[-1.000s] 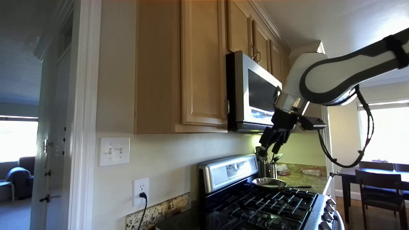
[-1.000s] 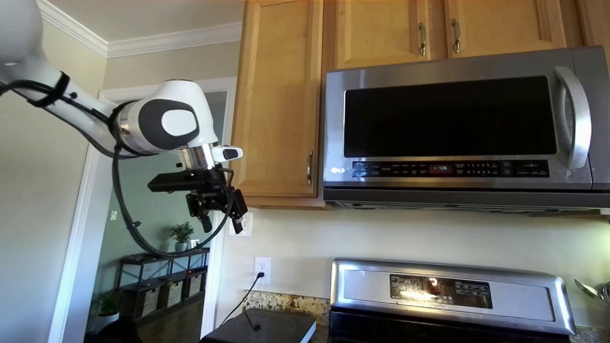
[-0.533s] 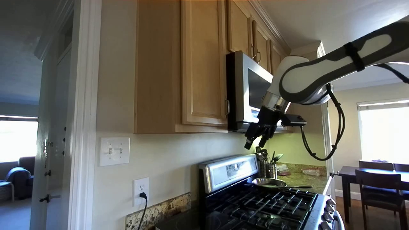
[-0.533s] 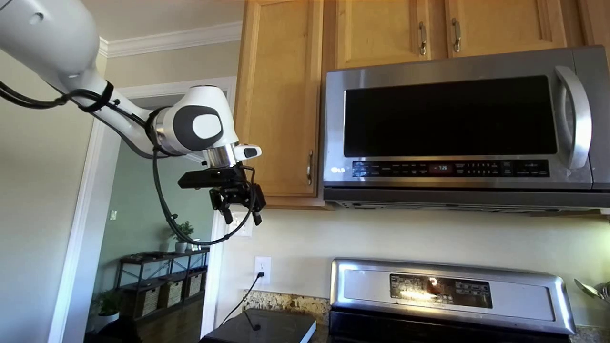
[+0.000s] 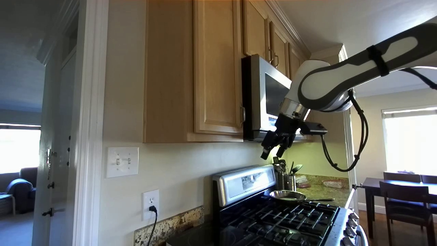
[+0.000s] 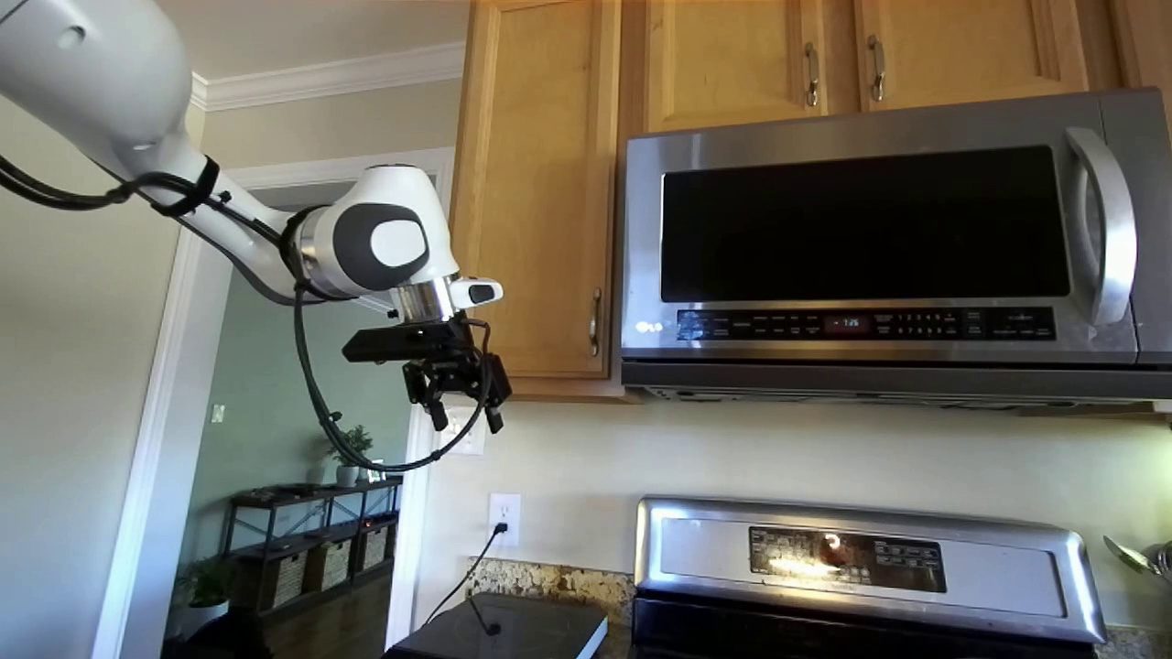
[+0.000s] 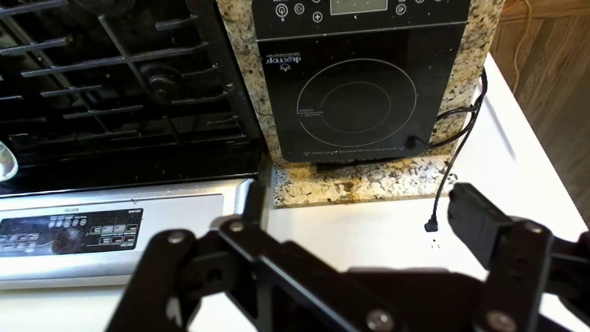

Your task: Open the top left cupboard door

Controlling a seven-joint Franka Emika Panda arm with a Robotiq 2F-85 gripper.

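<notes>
The top left cupboard door is a tall, narrow light maple panel, shown in both exterior views (image 5: pixel 218 68) (image 6: pixel 540 201). It is shut. Its metal handle (image 5: pixel 243 115) is at the lower edge near the microwave and also shows in an exterior view (image 6: pixel 594 322). My black gripper (image 5: pixel 272 154) points down, out in front of the cabinet and apart from it, with fingertips below the door's bottom edge. It also shows in an exterior view (image 6: pixel 467 421) and the wrist view (image 7: pixel 364 203). Its fingers are spread wide with nothing between them. The wrist view does not show the door.
The steel microwave (image 6: pixel 861 229) stands beside the door, under shorter cupboard doors (image 6: pixel 732 64). Below are the gas stove (image 5: pixel 286 222), with a pan (image 5: pixel 287 195), and a black induction cooktop (image 7: pixel 355 101). Its cord (image 7: pixel 449 175) runs to the wall outlet.
The arm and gripper moved along toward the cupboard door and slightly up between one second and half a second ago. Since then they look still. The gripper stays open and the door stays shut.
</notes>
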